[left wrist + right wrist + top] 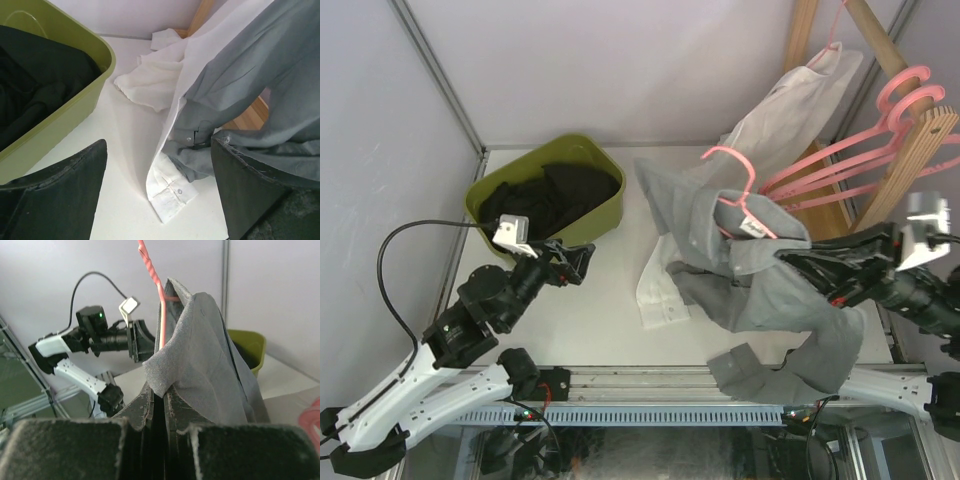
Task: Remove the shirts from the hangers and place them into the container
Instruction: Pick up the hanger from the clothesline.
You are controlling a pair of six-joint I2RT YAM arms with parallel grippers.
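Note:
The olive-green container [595, 225] [75, 115] stands at the back left with black shirts [555, 195] [35, 80] inside. A grey shirt [760, 280] [205, 355] hangs on a pink hanger [752, 205] [157, 290] above the table's right half. My right gripper [785, 258] [162, 390] is shut on a fold of that shirt's shoulder. A white shirt [795, 100] [160, 75] hangs from the rack, its cuff [170, 192] resting on the table. My left gripper [582, 262] [157, 185] is open, just in front of the container and facing that cuff, holding nothing.
A wooden rack [910, 160] rises at the right with empty pink hangers [905, 95] on its pole. Wall panels close the left and back sides. A metal rail [650, 380] runs along the near edge. The grey shirt's sleeve droops over that rail.

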